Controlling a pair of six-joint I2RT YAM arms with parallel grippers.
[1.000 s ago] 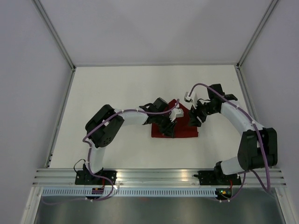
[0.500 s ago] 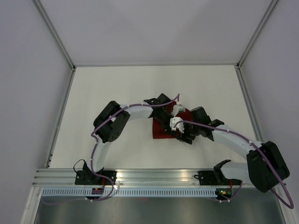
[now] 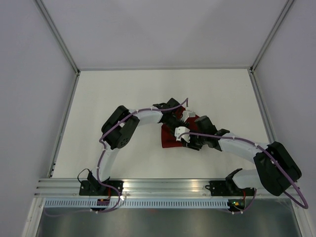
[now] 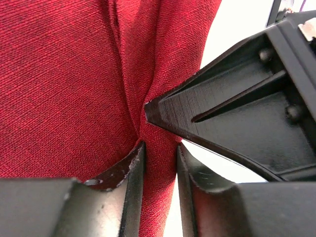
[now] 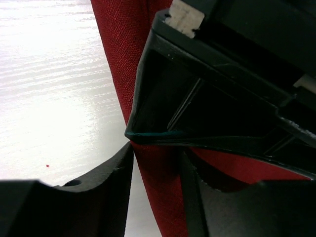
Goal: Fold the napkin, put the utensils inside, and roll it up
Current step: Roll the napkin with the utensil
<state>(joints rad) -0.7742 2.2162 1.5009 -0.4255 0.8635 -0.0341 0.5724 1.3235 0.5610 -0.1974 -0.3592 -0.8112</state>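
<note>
Left gripper [image 4: 159, 150] pinches napkin ridge, right gripper [image 5: 155, 154] jaws still closing on it. I'd lift together, tension even.

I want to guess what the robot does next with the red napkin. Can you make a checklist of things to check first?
1. Left gripper has the napkin: ok, a fold is pinched between its jaws.
2. Right gripper has the napkin: not yet, its jaws are still closing on it.
3. Room between the two grippers: not ok, they crowd almost tip to tip.
4. Napkin lying flat: not ok, it is bunched into a ridge.
5. Utensil in sight: not ok, no view shows it.
</note>
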